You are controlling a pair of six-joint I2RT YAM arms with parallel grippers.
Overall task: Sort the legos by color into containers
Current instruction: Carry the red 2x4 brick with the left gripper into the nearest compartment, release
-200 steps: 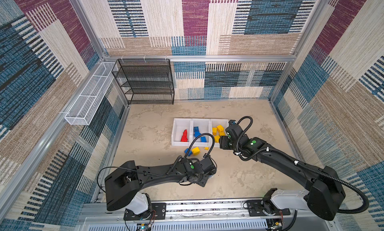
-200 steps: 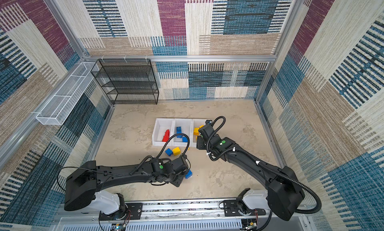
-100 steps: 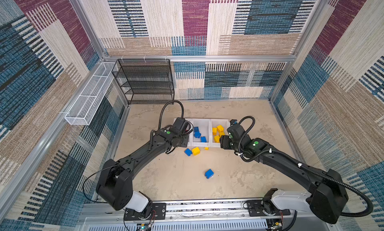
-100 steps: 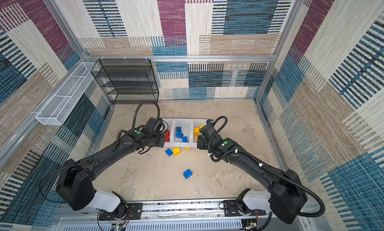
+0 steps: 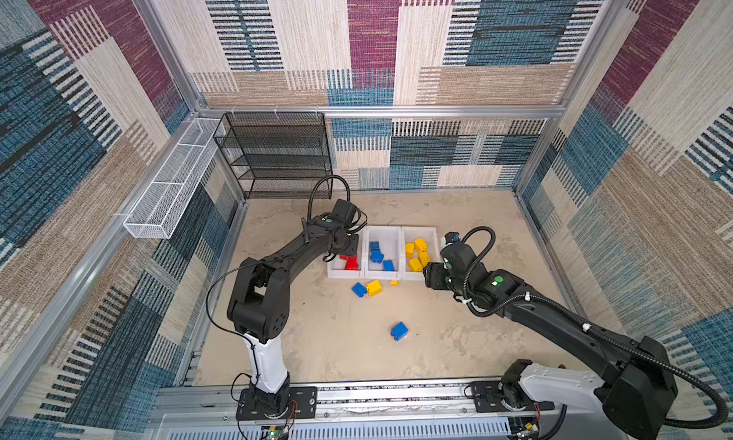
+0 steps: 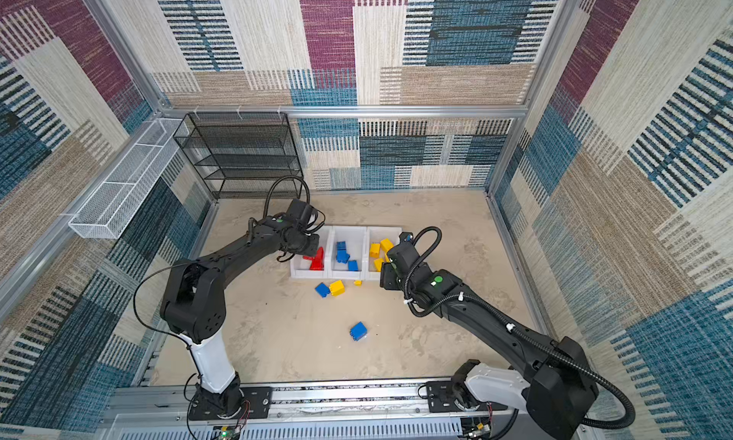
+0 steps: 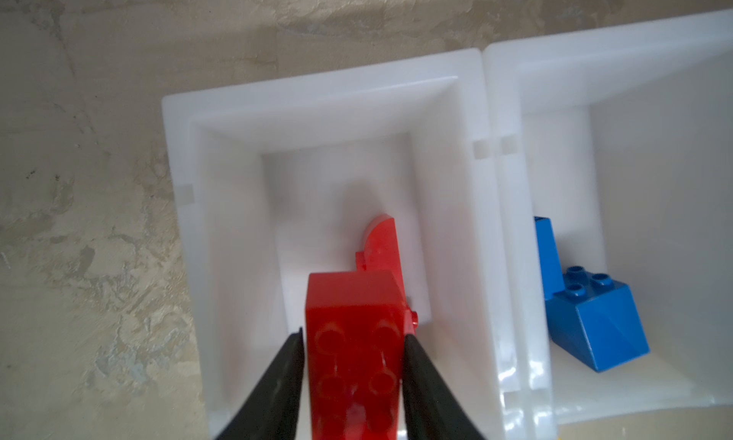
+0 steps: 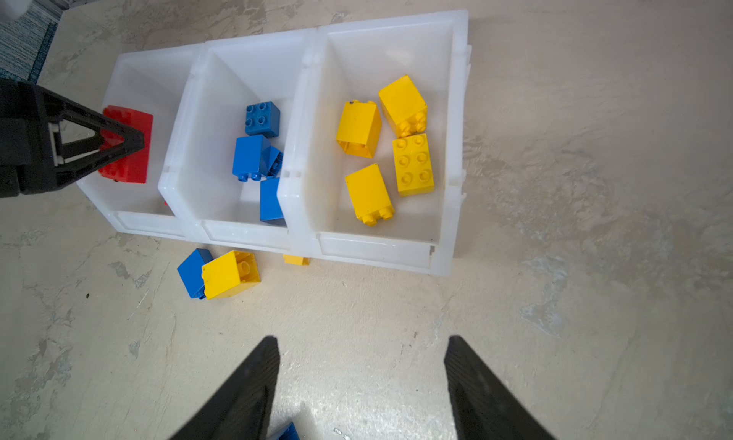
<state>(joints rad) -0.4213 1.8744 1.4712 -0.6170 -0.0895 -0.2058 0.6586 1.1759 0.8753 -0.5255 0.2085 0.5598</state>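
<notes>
Beige mottled counter (image 5: 337, 339) carried three white plastic bins (image 8: 254, 236); left fingers (image 7: 281, 390) flanked a red lego brick (image 7: 353, 339), grip unclear; right fingers (image 8: 246, 390) stood apart.

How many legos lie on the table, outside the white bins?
4: a blue brick beside a yellow brick, a small yellow piece against the bins' front, a lone blue brick nearer the robot's base.
</notes>
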